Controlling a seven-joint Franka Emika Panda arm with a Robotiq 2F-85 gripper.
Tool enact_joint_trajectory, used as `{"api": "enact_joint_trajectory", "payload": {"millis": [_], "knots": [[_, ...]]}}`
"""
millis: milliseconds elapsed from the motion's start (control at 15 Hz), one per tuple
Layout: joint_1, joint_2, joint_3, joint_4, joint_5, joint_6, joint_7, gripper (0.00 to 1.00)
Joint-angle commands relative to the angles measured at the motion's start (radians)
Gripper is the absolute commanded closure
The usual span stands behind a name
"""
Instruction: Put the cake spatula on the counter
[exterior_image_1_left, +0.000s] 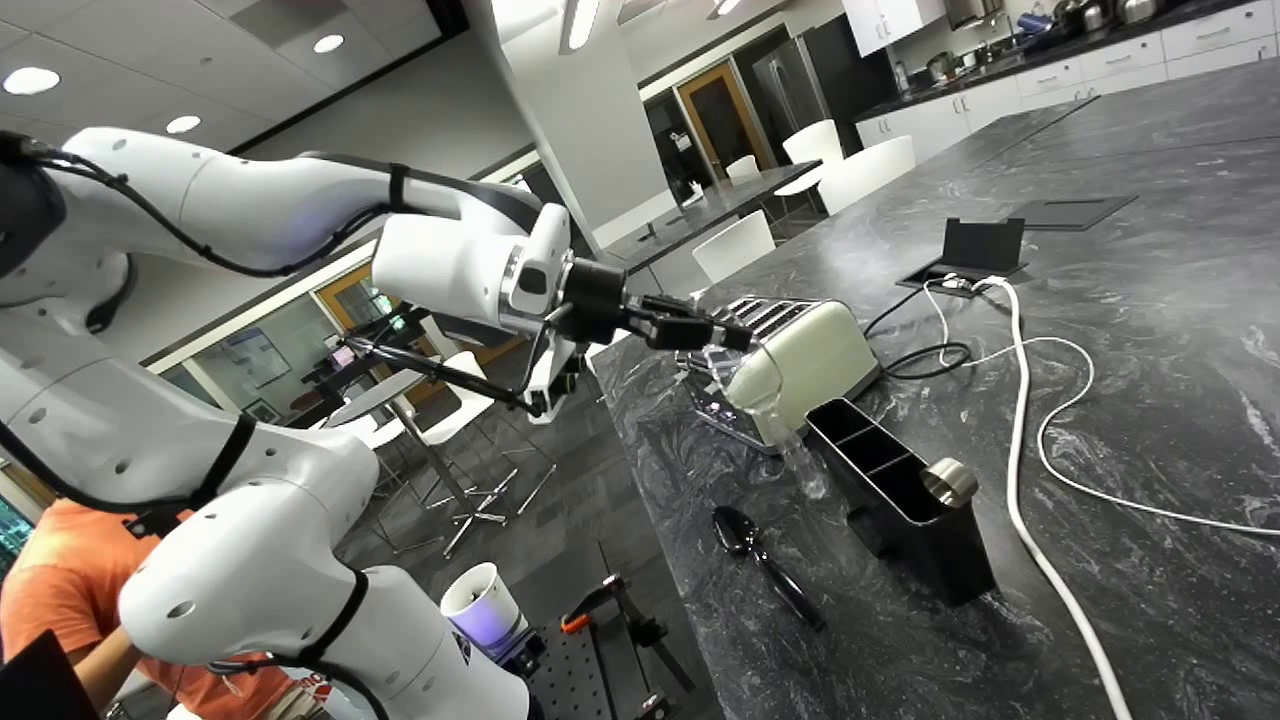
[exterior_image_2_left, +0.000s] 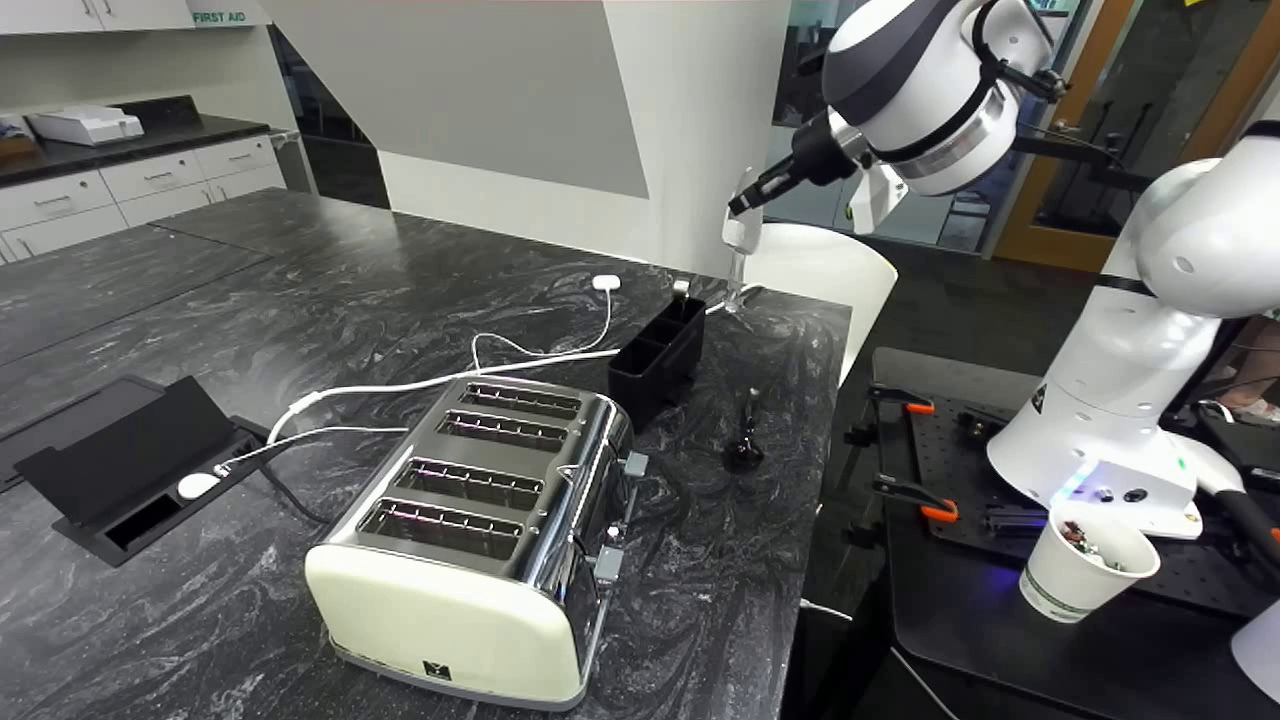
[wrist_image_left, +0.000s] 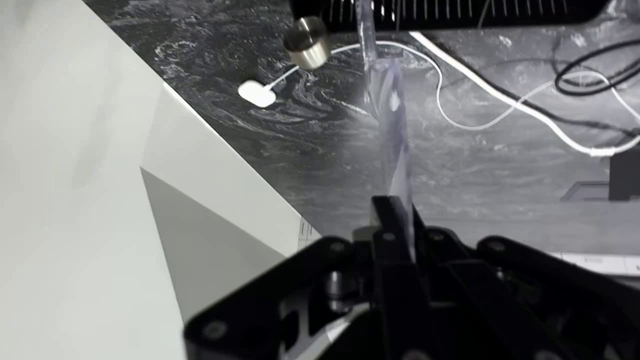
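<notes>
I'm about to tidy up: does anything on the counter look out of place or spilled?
Mildly: a black spoon lies loose on the counter beside the black divided caddy, where it would seem to belong. A white cable also trails loosely past the caddy. I see no spill.

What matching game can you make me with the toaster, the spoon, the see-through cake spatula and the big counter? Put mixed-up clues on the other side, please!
Things:
1. Toaster
2. Spoon
3. See-through cake spatula
4. Counter

Clues:
A. Dark grey with pale swirls
B. Held up in the air by the tool
C. Cream-coloured at its ends
D. Shiny black and lying down

Right pairs: 1-C, 2-D, 3-B, 4-A
</notes>
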Motion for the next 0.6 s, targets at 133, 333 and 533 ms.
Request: {"api": "enact_joint_trajectory", "payload": {"millis": [133,333,533], "knots": [[-0.334,-0.020,0.375,-0.003,0.338,-0.001,-0.429,0.99],[-0.454,-0.007,0.473,0.025,0.474,-0.001,-0.648,0.99],[-0.527,0.024,0.483,0.059,0.547,-0.006,-0.855,0.99]]}}
